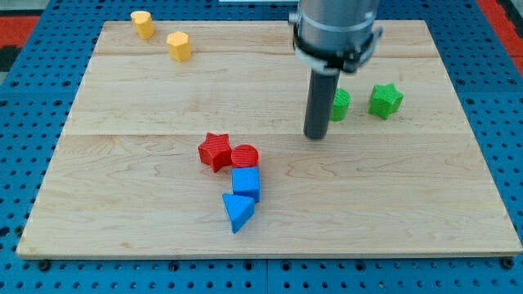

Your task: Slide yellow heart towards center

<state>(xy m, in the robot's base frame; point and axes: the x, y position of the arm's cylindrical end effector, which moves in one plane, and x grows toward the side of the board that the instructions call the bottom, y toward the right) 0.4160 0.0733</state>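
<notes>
My tip (316,135) rests on the wooden tabletop (122,180) a little to the view's right of the middle; the arm has no jaws, only a straight dark rod, so it holds nothing. Two yellow blocks sit near the view's top left corner: one (142,24) close to the board's edge and another (179,46) just beside it, lower and to the view's right; which of them is the heart I cannot tell for certain from their outlines. Both lie well apart from my tip. Just to the view's right of the rod is a green block (340,104), partly hidden behind it, with a green star (385,100) near it further right. Below centre a cluster stands: a red star (215,151) touching a red cylinder (244,156), a blue cube (246,184) directly beneath, and a blue triangle (237,211) under that.
</notes>
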